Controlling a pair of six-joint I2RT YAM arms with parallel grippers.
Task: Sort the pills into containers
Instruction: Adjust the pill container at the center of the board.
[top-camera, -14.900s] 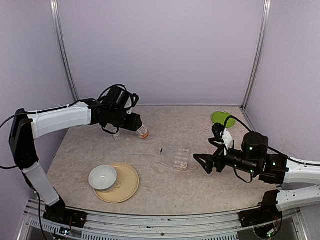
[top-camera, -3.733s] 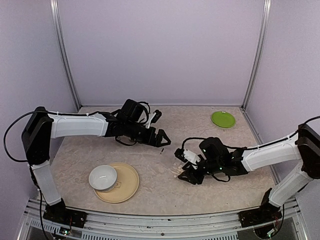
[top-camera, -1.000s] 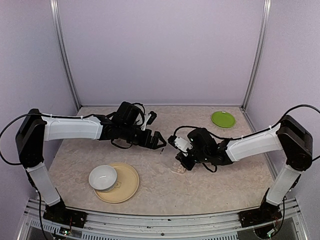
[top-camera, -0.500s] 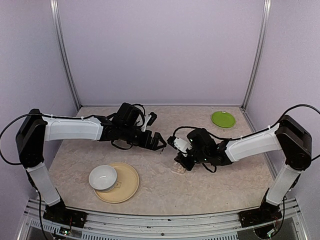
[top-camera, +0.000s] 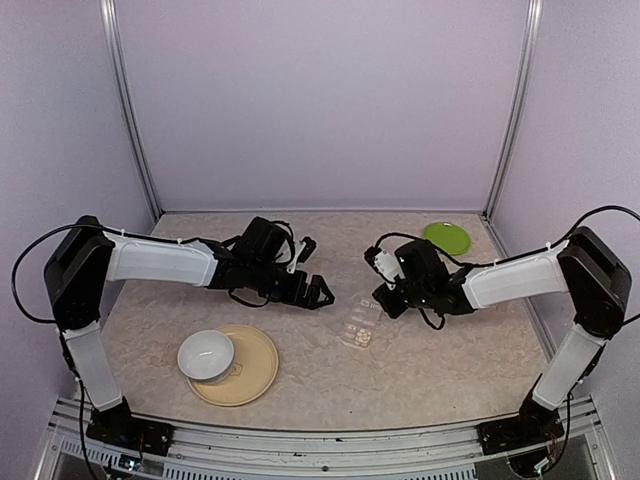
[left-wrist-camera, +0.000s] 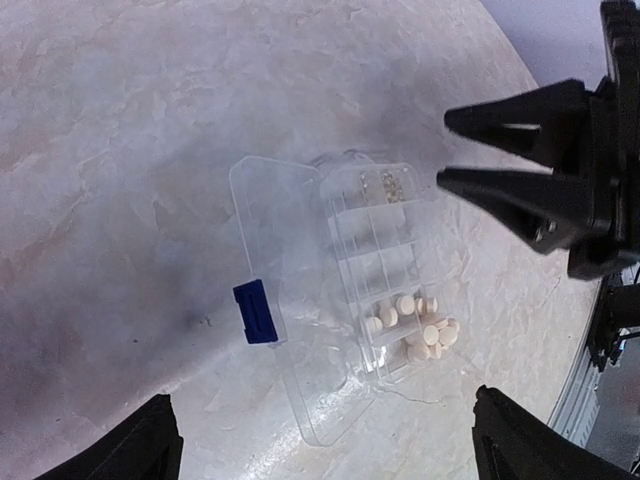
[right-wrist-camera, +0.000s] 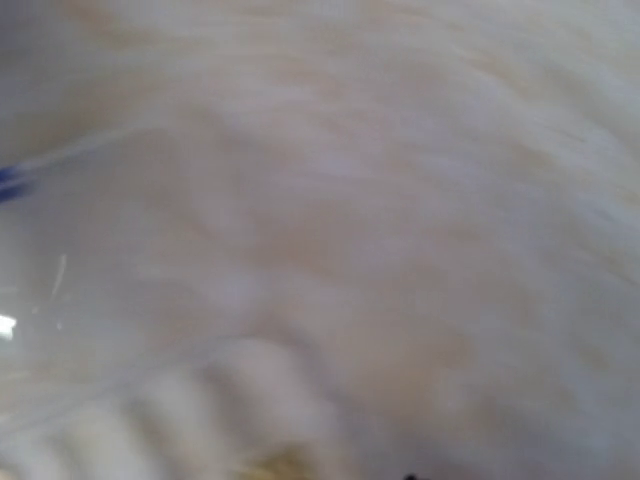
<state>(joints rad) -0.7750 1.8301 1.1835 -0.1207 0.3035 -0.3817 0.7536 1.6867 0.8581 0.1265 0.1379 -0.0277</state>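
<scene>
Right tool (left-wrist-camera: 441, 149) has pulled back off the pill box (left-wrist-camera: 285, 220) and now sits just past its far end, jaws slightly apart with nothing between them. Pills (left-wrist-camera: 420, 325) are mostly heaped in the box's near-end compartment, with a few specks in the far-end 1, so sorting looks barely started. Left tool (top-camera: 320, 293) hovers left of the box, jaws wide apart and empty.

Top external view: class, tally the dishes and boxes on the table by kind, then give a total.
Round plates: 2 (tan plate, green plate)
White bowl: 1
Clear rectangular plastic pill box: 1
Total: 4
</scene>
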